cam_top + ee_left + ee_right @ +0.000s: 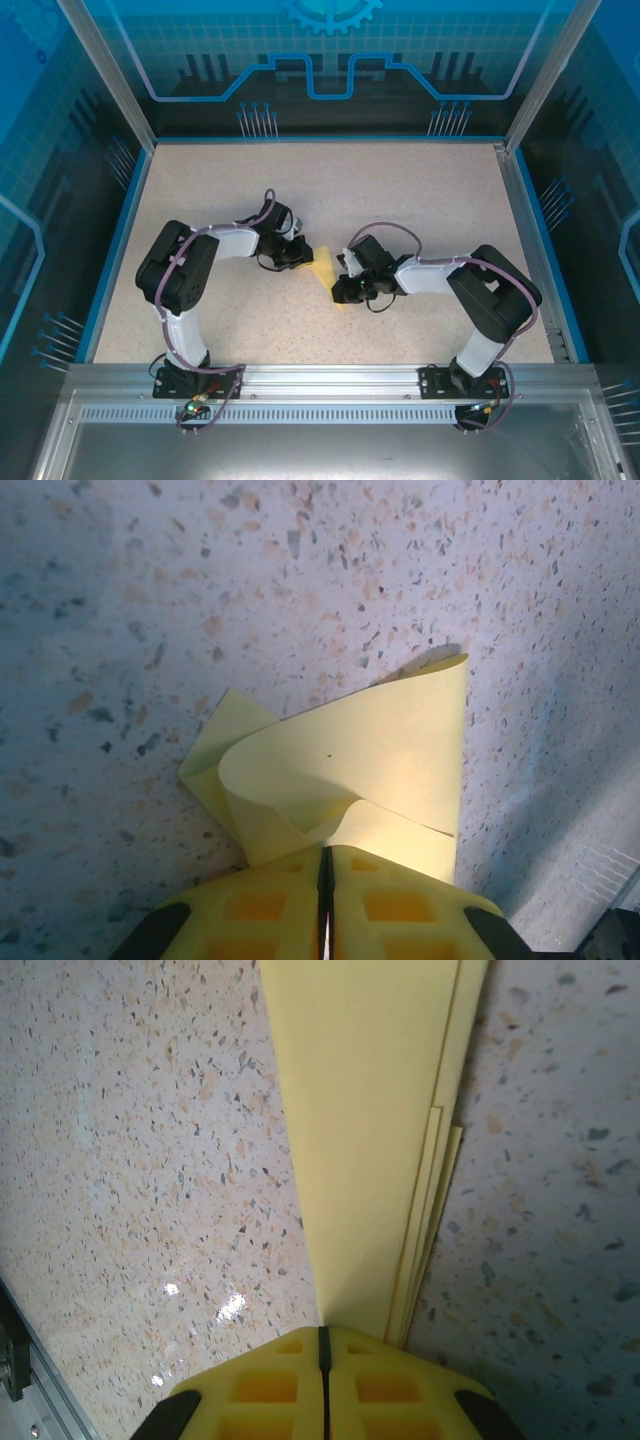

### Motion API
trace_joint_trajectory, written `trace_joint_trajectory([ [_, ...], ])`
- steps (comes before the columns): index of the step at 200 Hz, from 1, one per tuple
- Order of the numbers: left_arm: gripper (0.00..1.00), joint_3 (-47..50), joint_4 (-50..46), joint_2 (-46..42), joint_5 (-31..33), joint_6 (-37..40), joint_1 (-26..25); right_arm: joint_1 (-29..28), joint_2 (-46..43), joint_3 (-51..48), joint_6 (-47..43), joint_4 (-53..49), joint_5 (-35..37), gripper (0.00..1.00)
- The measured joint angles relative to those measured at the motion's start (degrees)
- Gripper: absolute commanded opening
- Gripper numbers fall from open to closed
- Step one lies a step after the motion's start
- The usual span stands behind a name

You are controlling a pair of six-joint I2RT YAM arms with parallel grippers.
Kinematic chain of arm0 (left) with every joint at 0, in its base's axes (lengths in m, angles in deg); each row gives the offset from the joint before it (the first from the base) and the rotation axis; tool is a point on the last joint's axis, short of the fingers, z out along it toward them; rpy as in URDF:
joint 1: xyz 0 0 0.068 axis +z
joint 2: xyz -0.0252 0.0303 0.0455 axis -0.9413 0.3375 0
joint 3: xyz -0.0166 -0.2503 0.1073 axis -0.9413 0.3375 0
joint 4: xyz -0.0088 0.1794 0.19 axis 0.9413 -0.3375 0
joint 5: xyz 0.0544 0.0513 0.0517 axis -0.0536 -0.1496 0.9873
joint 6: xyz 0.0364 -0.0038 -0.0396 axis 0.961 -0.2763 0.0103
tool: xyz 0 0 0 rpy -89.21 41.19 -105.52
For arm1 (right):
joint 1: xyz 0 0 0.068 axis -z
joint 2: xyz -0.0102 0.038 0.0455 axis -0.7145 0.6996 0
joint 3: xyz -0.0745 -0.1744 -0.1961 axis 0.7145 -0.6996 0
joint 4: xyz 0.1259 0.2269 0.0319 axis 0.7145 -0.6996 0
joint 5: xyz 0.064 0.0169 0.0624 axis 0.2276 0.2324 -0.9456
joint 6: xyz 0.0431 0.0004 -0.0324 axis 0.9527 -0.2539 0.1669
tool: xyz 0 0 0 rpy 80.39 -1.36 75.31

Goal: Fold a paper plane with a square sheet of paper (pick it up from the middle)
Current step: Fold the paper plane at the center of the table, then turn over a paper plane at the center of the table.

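Top view: paper [323, 268] spans the gap between both grippers at mid-table [420, 190], well apart from the blue rim [322, 139].
Left wrist view: paper curls up in a loose loop over folded layers.
Right wrist view: paper runs straight and flat, with stacked fold edges on its right.
Left gripper [325, 855]: closed, pinching the paper.
Right gripper [322, 1332]: closed on the paper's end.
Room: wide table on every side.
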State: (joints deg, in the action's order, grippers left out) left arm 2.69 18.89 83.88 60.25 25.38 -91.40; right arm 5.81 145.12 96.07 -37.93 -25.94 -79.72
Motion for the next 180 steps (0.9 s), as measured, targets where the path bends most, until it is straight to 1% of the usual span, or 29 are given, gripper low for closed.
trace_joint_trajectory([
  [35,0.13,-2.2,-1.6,1.1,0.1,1.7,1.6,0.0,0.0,0.0,0.0,0.1,0.0,0.06],
  [82,0.13,-7.3,-3.2,2.4,6.2,3.7,5.6,0.0,0.0,0.0,0.0,0.1,0.0,0.06],
  [114,0.13,-9.1,-4.2,2.6,8.2,4.5,6.4,0.0,-0.1,0.0,0.0,0.1,0.0,0.07],
  [132,0.16,-9.2,-5.0,2.4,8.9,4.5,6.6,0.0,-0.4,0.0,0.0,-0.2,0.0,0.08],
  [148,0.21,-9.1,-6.2,1.2,9.8,4.4,6.7,-0.1,-1.1,0.0,0.0,-1.6,0.4,0.11],
  [160,0.25,-8.6,-6.6,-1.0,10.3,4.2,6.7,-0.1,-1.8,0.1,0.0,-2.9,0.9,0.17],
  [180,0.34,-6.0,-6.6,-7.1,11.3,2.8,6.7,-0.1,-3.9,0.8,0.0,-5.2,1.9,0.31],
])
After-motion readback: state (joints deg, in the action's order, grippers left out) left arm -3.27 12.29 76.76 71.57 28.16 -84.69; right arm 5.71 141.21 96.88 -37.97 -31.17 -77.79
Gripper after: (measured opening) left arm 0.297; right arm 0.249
